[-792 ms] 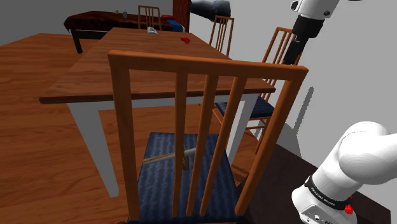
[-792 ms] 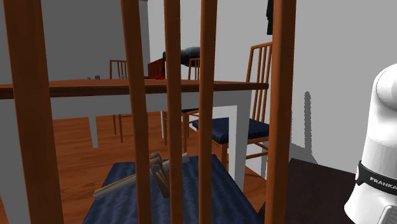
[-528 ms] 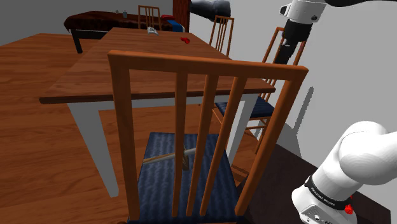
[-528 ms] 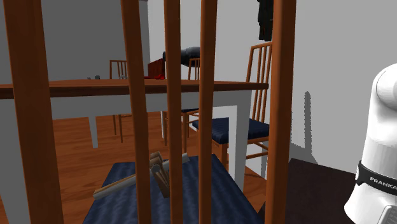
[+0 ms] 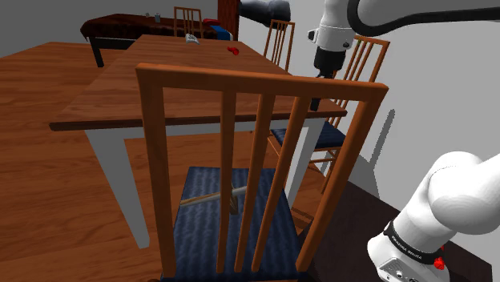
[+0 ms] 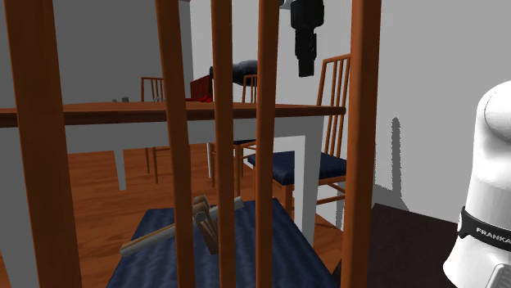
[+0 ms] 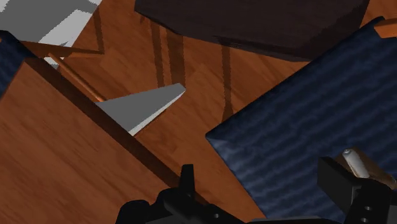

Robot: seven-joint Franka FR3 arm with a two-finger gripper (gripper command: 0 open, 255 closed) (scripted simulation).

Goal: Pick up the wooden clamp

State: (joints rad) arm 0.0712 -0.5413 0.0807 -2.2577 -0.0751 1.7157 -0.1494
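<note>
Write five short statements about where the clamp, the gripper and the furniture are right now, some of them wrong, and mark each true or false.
1. The wooden clamp lies on the near chair's blue seat. True.
2. The gripper is shut on the clamp. False: its fingers stand apart, and it hangs above table height, apart from the clamp.
3. The dining table has a wooden top on pale grey legs. True.
4. The near chair's back has horizontal slats. False: the slats run upright.
5. A small red thing sits on the dining table. True.
</note>
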